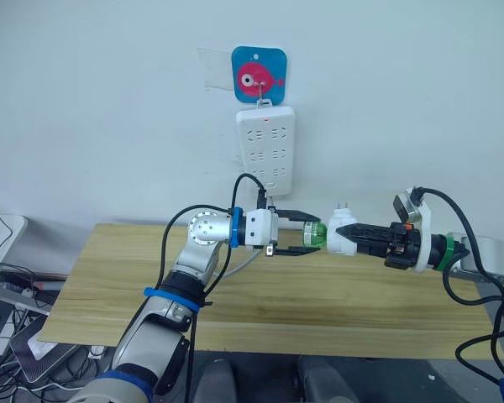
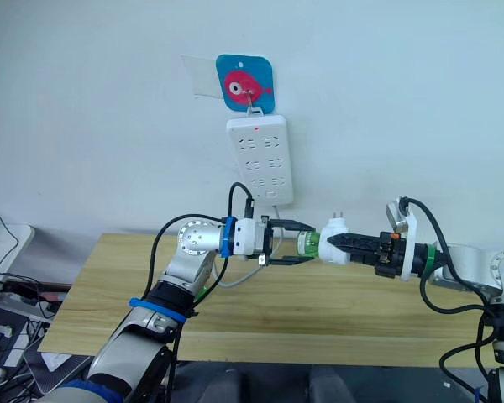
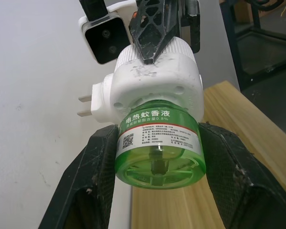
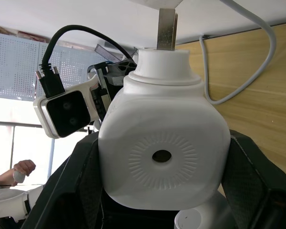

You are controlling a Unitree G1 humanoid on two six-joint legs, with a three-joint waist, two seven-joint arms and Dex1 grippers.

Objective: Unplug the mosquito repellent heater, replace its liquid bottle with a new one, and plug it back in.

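The white mosquito repellent heater (image 1: pixel 343 235) hangs unplugged in the air above the table, its two prongs pointing up. My right gripper (image 1: pixel 354 237) is shut on its body from the right. The green liquid bottle (image 1: pixel 316 236) sticks out of the heater toward the left, still seated in it. My left gripper (image 1: pixel 310 234) is shut on the bottle, one finger on each side, as the left wrist view shows around the bottle (image 3: pixel 158 143). The heater's vent face (image 4: pixel 162 155) looks toward my right wrist camera. The new one is mostly hidden behind my left arm.
A long white power strip (image 1: pixel 265 151) hangs on the wall under a blue fish hook (image 1: pixel 259 75), above and left of the heater. Its white cable (image 1: pixel 245 264) trails down to the wooden table (image 1: pixel 235 302). A person's hand (image 4: pixel 24 168) shows far off.
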